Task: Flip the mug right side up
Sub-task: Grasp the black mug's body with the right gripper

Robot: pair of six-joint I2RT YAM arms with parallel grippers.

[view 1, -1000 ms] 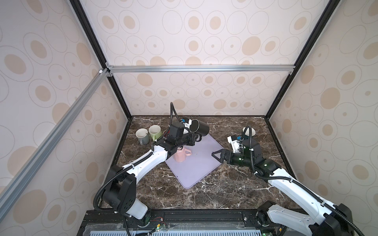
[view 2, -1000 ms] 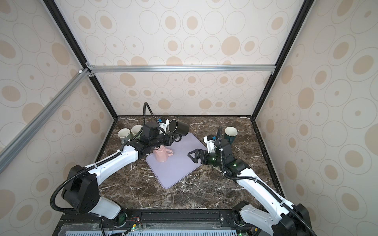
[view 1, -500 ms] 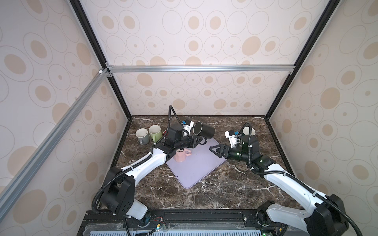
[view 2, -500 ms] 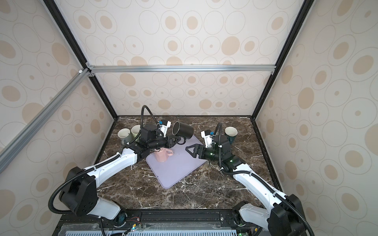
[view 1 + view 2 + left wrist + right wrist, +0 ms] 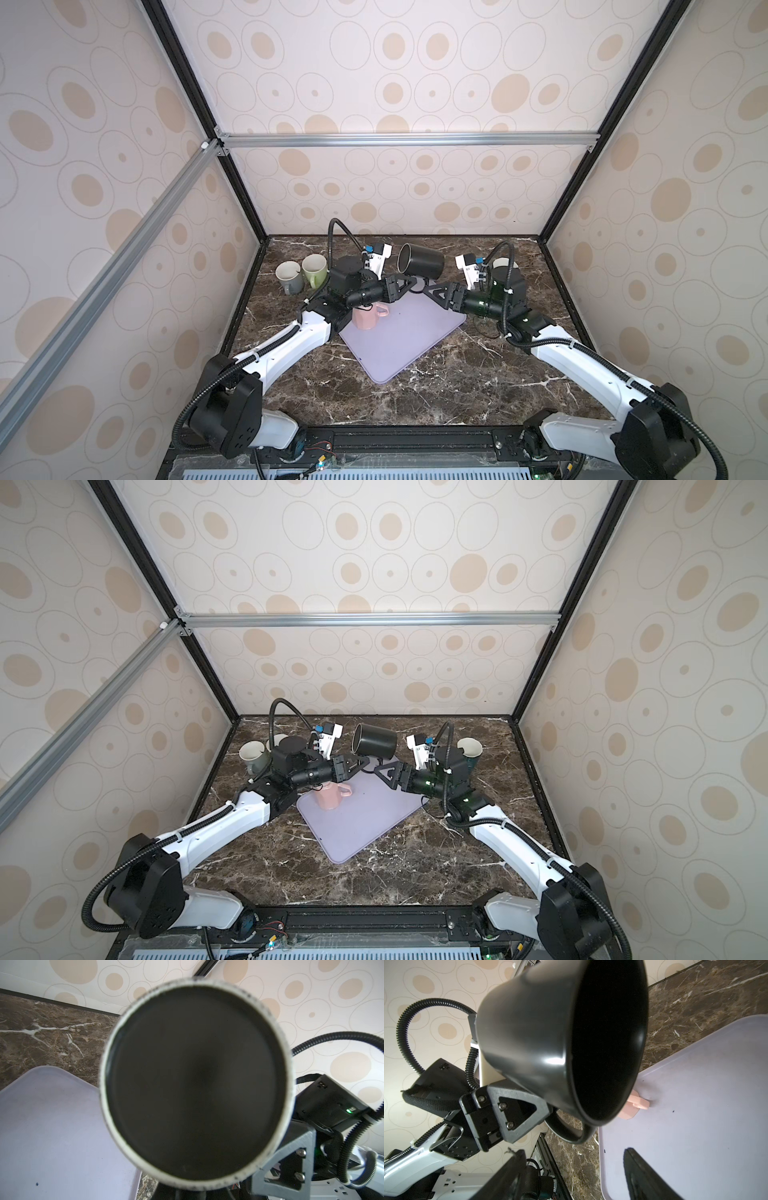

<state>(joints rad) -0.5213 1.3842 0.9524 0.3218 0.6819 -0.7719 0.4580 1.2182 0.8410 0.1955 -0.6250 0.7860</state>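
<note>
On the veined brown marble worktop (image 5: 457,390), a smooth lilac mat (image 5: 399,345) lies at the middle, with a pink mug (image 5: 365,322) near its left corner. Above the mat's far edge, the left gripper (image 5: 409,283) has its fingers clenched on the handle of the glossy black mug (image 5: 422,262). The mug is held aloft on its side, pale unglazed foot ring toward the left arm and mouth toward the right gripper (image 5: 428,290), whose fingers stand apart and empty. A sound handover likely means pinching the handle squarely before the left gripper frees it. A grey mug (image 5: 289,277) and a green mug (image 5: 314,268) sit at the far-left corner.
</note>
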